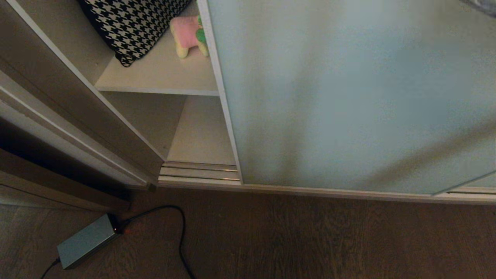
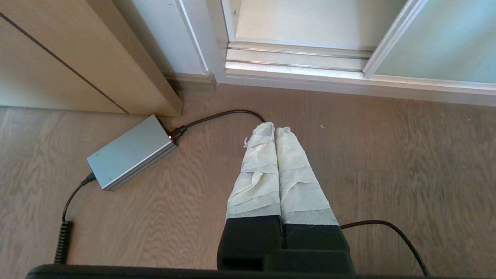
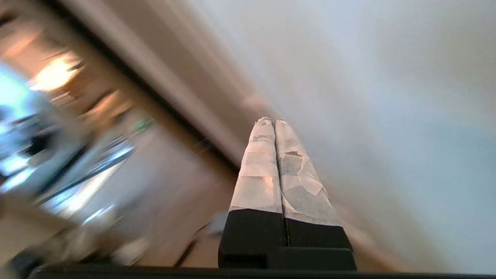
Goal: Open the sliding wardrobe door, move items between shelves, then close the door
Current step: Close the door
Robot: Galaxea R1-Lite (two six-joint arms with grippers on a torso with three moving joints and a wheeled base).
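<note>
1. Right pincer [image 3: 274,122]: both fingers wrapped in wrinkled off-white tape over black bases, pressed together tip to tip, pinching nothing. Smooth pale frosted panel fills the right wrist view beside it; contact can't be told, surroundings blurred.
2. Left pincer [image 2: 274,130]: same taped fingers, pressed together, empty, hanging over the brown wood-grain floor [image 2: 387,162].
3. On the floor near the left pincer: flat grey metal power brick [image 2: 130,153] with a small red light, black cable [image 2: 228,114] curving from it.
4. Sliding wardrobe door [image 1: 348,97]: wide frosted blue-green glass, slim off-white frame, standing in a ribbed metal bottom track [image 1: 199,171]. A gap is open at its left edge.
5. Through the gap: upper shelf [image 1: 162,73], flat off-white board with a straight pale front edge; lower shelf [image 1: 201,135] is plain beige.
6. Upper shelf carries a pale yellow and pink plush toy [image 1: 188,35], part-hidden by the door frame, just beside a black-and-white houndstooth cushion [image 1: 131,23].
</note>
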